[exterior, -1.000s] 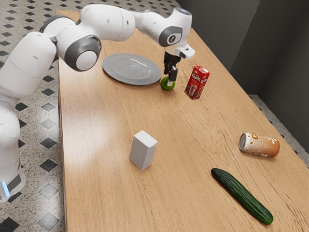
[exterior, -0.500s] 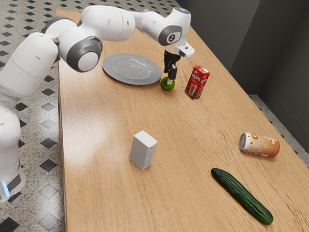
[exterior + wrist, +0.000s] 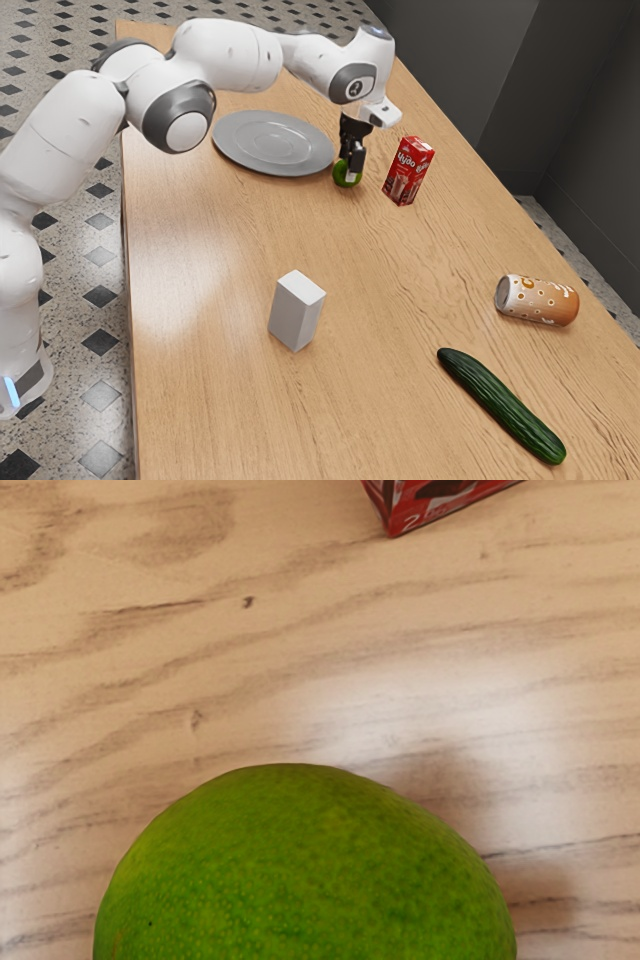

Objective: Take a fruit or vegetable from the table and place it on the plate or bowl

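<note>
Single arm at a wooden desk (image 3: 400, 300), grasp stage of the pick-and-place task. The claw (image 3: 351, 165) stands low over a lime (image 3: 343, 177), which lies on the desk just beside the near rim of the grey plate (image 3: 270, 142), between the plate and a red carton (image 3: 407, 170). From the exterior view it cannot be told whether the claw is apart from the lime or already pressing it. In the wrist view the lime sits directly under the hand, with bare wood and a corner of the carton beyond it. A white box (image 3: 296, 310), a tipped can (image 3: 537, 300) and a cucumber (image 3: 500, 404) lie well apart, toward the exterior view's right and lower part.

Judged step: securing the lime; the plate carries nothing. The next move calls for a firm hold on the round fruit, a straight lift clear of the desk, then a short carry toward the exterior view's left, over the plate's rim. Likely risk: the lime rolling out of a loose hold.
</note>
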